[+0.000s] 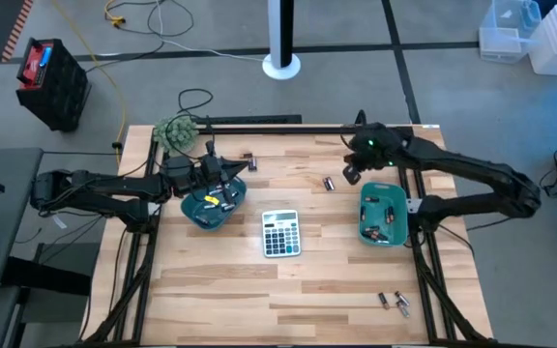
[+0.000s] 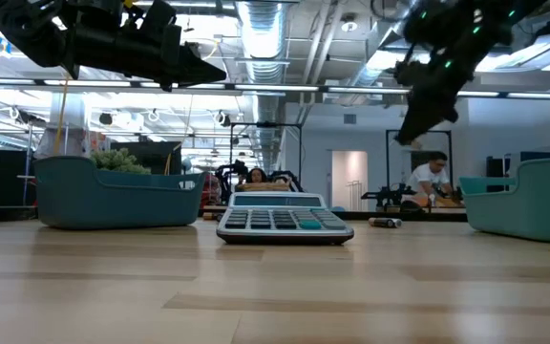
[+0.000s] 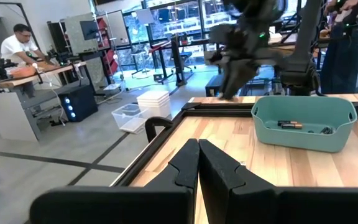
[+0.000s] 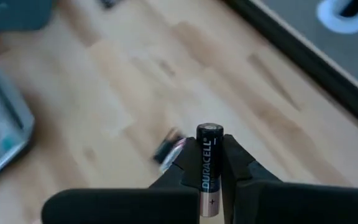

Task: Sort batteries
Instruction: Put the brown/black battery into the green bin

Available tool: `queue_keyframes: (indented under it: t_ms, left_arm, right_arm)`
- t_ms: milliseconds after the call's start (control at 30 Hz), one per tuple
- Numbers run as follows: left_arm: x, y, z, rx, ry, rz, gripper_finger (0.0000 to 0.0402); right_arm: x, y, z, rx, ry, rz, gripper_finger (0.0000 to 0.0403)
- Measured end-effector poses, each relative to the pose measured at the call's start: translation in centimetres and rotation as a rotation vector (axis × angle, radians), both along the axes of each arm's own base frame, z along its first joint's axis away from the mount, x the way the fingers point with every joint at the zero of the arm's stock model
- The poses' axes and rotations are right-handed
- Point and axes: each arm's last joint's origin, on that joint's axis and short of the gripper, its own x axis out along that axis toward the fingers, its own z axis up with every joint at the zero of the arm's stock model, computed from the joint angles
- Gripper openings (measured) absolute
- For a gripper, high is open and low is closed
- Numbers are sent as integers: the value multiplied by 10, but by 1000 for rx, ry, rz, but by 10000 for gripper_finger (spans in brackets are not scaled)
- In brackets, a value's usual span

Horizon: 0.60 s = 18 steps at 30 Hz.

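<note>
- While my right pincer (image 4: 211, 163) holds one battery (image 4: 207, 168) upright between its fingers, it hangs above the bare counter (image 1: 327, 280) near the far edge, just beyond the right teal tray (image 1: 400, 232).
- I judge the cell light, rigid and smooth-skinned; held across its middle as now, it could slip or swivel if the squeeze eases.
- Another loose battery (image 4: 168, 149) lies on the wood just below the held one; three more lie near the front right corner.
- Sorted cells (image 1: 377, 218) already lie in the right teal tray, others in the left teal tray (image 1: 193, 215).
- My left pincer (image 3: 197, 163) is closed on nothing, hovering over the left teal tray.
- Between the trays sits the calculator (image 1: 280, 233).
</note>
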Motion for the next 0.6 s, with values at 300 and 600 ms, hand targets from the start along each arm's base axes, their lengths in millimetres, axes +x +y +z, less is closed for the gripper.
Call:
queue_keyframes:
  t_ms: [300, 600]
  left_arm:
    - [0, 0, 0, 0, 1, 0, 6]
    - [0, 0, 0, 0, 1, 0, 6]
  right_arm:
    - [-21, 55, 2, 168, 130, 59, 25]
    - [-37, 79, -7, 289, 301, -112, 26]
